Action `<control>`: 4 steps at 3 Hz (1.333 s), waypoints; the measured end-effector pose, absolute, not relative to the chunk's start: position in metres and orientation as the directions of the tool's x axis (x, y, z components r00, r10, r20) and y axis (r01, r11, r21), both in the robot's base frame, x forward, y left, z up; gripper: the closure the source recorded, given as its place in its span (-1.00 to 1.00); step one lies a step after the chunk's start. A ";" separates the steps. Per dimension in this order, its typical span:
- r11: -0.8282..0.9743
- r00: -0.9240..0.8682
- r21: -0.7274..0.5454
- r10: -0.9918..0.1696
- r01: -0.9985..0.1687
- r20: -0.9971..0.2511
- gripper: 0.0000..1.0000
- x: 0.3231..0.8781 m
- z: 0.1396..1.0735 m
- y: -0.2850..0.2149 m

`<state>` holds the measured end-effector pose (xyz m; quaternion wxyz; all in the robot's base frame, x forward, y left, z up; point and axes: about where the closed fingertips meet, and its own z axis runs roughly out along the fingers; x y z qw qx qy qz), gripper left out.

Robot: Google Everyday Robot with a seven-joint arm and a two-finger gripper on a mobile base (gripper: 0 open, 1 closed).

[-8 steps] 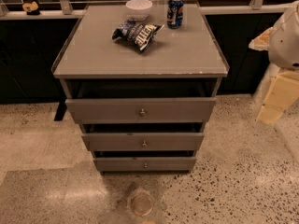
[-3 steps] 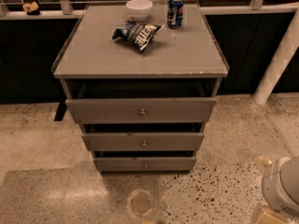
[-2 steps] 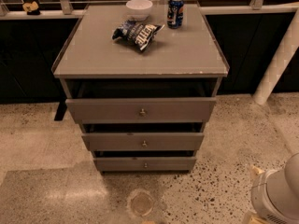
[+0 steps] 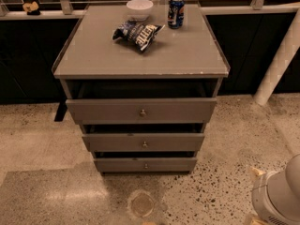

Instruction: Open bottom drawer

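The drawer cabinet point(image 4: 140, 60) is standing on a speckled stone floor point(image 4: 42, 149), in front of a dark wall with a pale ledge point(image 4: 42, 14). Three grey-brown drawer fronts are sitting one below another, each carrying a small round brass knob at its centre and each showing a dark gap above it. The top drawer point(image 4: 108, 111) is showing the widest and tallest front, and the middle drawer point(image 4: 117, 143) is showing a mid-sized one. The bottom drawer point(image 4: 122, 165) is sitting lowest in the cabinet, just above the floor, showing the narrowest front with its knob point(image 4: 146, 166) facing the camera. On the cabinet top, a white bowl point(image 4: 139, 7) is resting at the rear edge near the centre, a blue can point(image 4: 176, 12) is standing upright just beside it toward the rear right corner, and a dark snack bag point(image 4: 138, 33) is lying in front of the bowl. A white post point(image 4: 281, 60) is leaning beyond the right side of the cabinet. The gripper point(image 4: 276, 198) is appearing only partly, at the lower right corner of the view, above the floor and well apart from the bottom drawer, touching nothing visible; it is open.
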<state>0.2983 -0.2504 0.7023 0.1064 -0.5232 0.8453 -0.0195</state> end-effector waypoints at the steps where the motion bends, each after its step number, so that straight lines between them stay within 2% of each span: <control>1: 0.384 -0.362 -0.140 -0.919 -0.913 -0.157 -1.00 0.290 0.683 -0.250; 4: 0.140 -0.134 -0.065 -0.987 -0.988 -0.087 -1.00 0.290 0.543 -0.250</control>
